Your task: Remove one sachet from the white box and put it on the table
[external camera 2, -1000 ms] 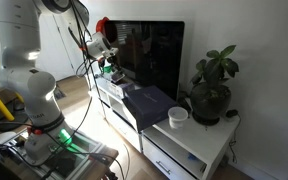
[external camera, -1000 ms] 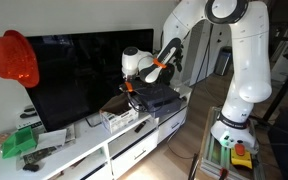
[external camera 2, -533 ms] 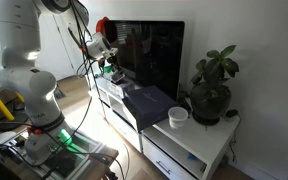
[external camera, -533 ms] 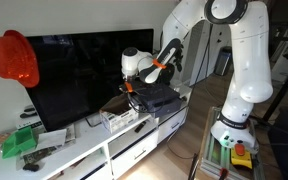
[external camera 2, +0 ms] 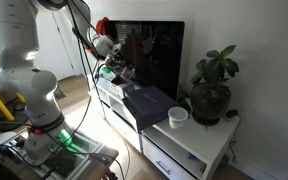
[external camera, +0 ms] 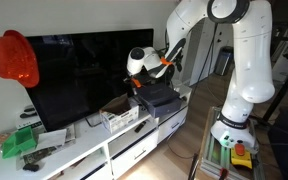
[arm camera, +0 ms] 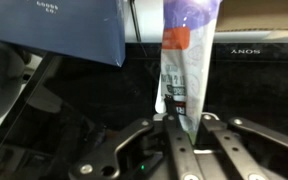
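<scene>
One sachet (arm camera: 180, 60) pinched in gripper (arm camera: 180, 124); TV (arm camera: 246, 50) bezel reads SONY.

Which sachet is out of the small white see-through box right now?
The white sachet with purple top and orange band, clamped in the gripper and held above the white box. It is the only one clear of the box.

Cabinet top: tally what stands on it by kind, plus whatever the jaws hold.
Television: 1
White box: 1
Dark box: 1
Potted plant: 1
White cup: 1
Green item: 1
Sachet: 1
Total: 7
Small clutter by the green item is too blurred to count.
</scene>
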`<move>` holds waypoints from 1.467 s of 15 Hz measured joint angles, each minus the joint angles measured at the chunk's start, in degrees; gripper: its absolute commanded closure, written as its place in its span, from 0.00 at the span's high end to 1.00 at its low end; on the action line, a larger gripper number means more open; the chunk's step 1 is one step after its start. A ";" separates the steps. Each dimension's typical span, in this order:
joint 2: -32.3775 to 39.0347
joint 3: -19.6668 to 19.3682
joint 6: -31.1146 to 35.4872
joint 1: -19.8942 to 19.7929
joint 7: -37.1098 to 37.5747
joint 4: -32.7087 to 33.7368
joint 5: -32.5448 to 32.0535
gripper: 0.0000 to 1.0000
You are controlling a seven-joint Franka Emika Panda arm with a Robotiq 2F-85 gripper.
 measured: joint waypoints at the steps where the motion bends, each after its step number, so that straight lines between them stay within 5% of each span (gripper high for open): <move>1: -0.08 -0.88 0.90 0.00 1.64 0.02 -4.45 0.03; 11: 3.91 -2.87 5.91 -0.89 28.88 -0.09 -39.99 0.03; 22: 11.87 1.86 6.35 -4.47 53.14 4.26 -62.30 0.03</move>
